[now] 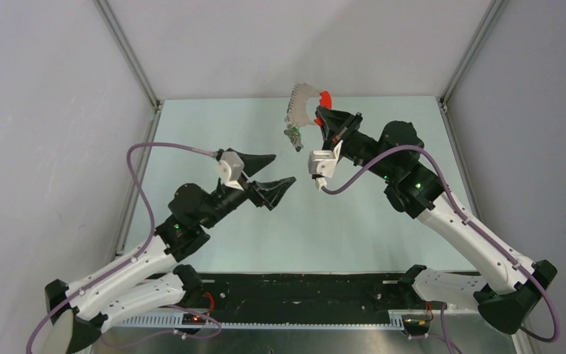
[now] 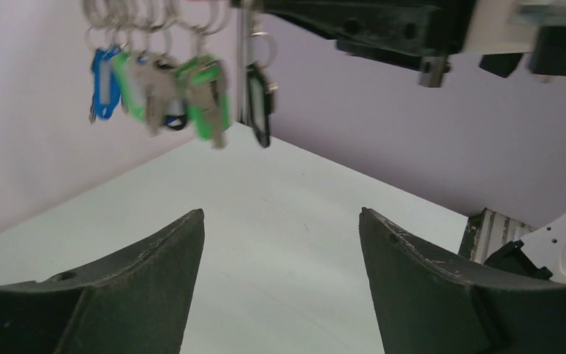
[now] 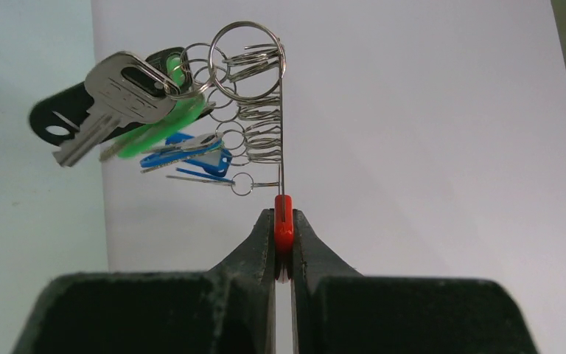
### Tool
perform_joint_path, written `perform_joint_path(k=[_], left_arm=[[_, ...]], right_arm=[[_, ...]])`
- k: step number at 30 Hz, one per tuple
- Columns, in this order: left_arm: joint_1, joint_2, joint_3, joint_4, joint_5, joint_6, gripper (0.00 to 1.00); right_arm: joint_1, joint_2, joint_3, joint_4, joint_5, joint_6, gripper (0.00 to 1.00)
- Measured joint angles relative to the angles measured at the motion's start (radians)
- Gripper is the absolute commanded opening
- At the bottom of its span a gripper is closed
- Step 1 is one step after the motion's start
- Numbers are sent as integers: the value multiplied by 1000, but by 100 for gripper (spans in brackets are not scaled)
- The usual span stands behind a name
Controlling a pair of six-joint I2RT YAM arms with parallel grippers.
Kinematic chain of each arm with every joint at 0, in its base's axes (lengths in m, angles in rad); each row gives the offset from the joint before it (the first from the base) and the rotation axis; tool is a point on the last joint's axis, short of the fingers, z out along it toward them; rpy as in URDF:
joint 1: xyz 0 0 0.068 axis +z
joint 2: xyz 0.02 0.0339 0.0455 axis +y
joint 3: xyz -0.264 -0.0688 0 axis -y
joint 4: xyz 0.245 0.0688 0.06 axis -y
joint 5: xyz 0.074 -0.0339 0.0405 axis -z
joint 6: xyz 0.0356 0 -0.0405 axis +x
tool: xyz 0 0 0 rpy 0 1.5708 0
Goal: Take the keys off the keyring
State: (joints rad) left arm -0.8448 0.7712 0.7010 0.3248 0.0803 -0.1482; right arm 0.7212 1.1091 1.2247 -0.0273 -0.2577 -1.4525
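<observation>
Keyring (image 3: 284, 221), one, clamped in shut jaws of right gripper (image 3: 283, 237), one bunch of keys (image 3: 129, 96) dangling; left gripper (image 2: 281, 215) jaws apart, empty.

A pale table top (image 1: 214, 125) with a faint green cast fills the middle of the overhead view, boxed in by plain matte walls: the back wall (image 1: 295, 44) at 12 o'clock, the left wall (image 1: 44, 110) at 9 o'clock, the right wall (image 1: 538, 110) at 3 o'clock. Aluminium posts (image 1: 129, 51) climb from the two far corners, at 11 and 1 o'clock. At 6 o'clock a black strip (image 1: 302, 291) runs along the near edge, with a white slotted duct (image 1: 265, 321) just below it. Light is soft and even, with only faint shadows
</observation>
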Motion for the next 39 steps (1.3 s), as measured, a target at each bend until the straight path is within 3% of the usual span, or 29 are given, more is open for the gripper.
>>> perform_joint_path(k=[7,19,26,32,34,36,37,39], left_arm=[[-72,89,6,92,-31,145,74],[-73,170,35,235,-134,183,73],[-74,199,74,265,-143,211,64],[-74,229,98,279,-184,227,63],[-73,236,101,281,-195,228,59],[-74,245,103,280,-207,228,47],[-73,250,105,280,-210,228,36],[-74,264,111,280,-217,233,26]], right_arm=[[-4,29,0,18,18,0,0],[2,32,0,24,17,0,0],[9,31,0,24,17,0,0],[12,29,0,24,17,0,0],[13,29,0,24,17,0,0],[15,28,0,24,17,0,0],[16,27,0,24,17,0,0],[16,24,0,24,17,0,0]])
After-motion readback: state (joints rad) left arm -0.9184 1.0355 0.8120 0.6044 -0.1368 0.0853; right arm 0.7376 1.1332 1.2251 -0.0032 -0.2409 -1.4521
